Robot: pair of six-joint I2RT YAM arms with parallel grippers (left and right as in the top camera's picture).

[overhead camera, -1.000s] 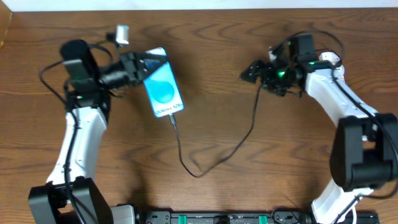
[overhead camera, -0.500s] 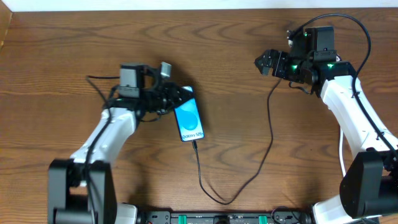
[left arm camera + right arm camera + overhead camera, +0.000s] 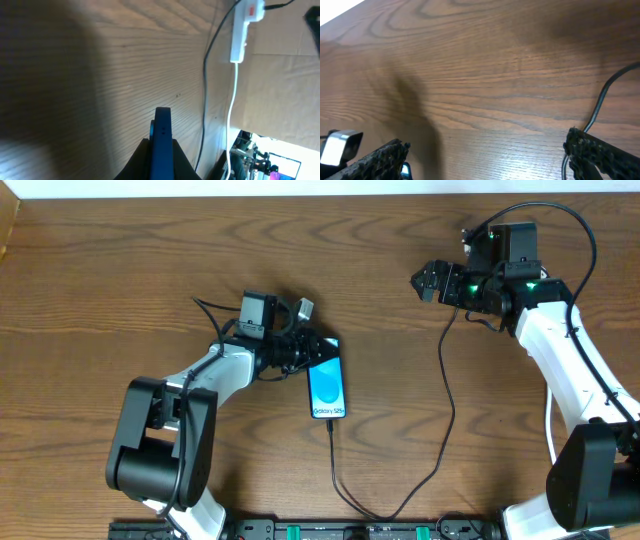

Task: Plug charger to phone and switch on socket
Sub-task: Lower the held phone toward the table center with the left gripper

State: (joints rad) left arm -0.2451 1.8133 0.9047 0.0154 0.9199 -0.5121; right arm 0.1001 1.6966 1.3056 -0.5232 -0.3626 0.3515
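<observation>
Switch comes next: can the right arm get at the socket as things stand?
Probably yes. The right gripper is open and empty, and the left wrist view shows nothing covering the socket; overhead it is hidden, so closeness is unsure.

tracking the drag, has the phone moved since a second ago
Yes: the phone has moved right and away from the far edge of the table.

overhead: top-down, far | wrists: low, near | shared: phone (image 3: 327, 388), table (image 3: 100, 280)
</observation>
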